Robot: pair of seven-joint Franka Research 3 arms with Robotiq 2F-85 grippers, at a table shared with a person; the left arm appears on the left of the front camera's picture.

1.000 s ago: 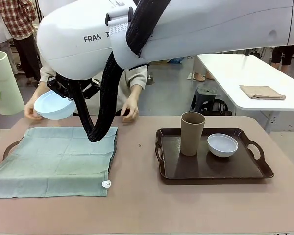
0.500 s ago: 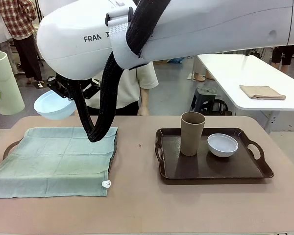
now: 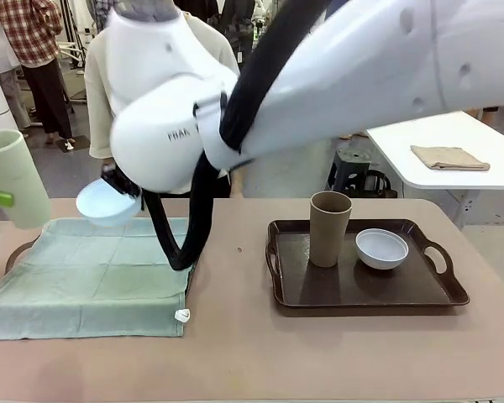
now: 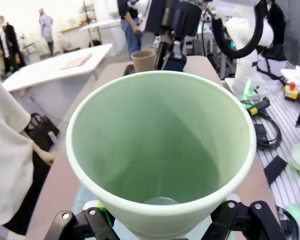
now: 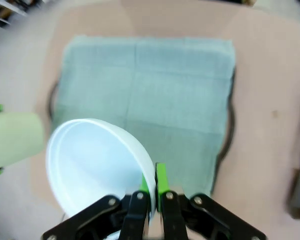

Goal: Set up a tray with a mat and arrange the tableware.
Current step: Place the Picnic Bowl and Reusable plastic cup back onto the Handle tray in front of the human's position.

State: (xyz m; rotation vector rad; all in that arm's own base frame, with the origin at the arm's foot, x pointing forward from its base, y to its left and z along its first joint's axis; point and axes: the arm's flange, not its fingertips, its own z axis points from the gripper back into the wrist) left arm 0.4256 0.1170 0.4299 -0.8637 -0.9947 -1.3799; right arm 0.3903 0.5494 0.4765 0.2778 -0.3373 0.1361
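My right gripper [image 5: 152, 186] is shut on the rim of the light blue bowl [image 5: 97, 162], which hangs tilted over the far edge of the green mat [image 3: 92, 273]. In the front view that bowl [image 3: 106, 204] sits under my right arm, its gripper [image 3: 128, 193] mostly hidden. The mat covers a dark tray [image 3: 15, 252] at the left. My left gripper [image 4: 160, 227] is shut on the pale green tumbler [image 4: 160, 150], held in the air at the far left [image 3: 13, 176]. A second brown tray [image 3: 365, 290] at the right holds the brown tumbler [image 3: 329, 228] and the white bowl [image 3: 381, 248].
A person in a cream shirt [image 3: 109, 80] stands at the far side of the table. My right arm [image 3: 344, 75] spans the upper picture from the right. A white table with a folded tan cloth [image 3: 449, 158] stands behind on the right.
My right arm has swung and carried the light blue bowl down and to the right, over the mat's far edge. The person's hands have drawn back. The pale green tumbler has shifted slightly lower.
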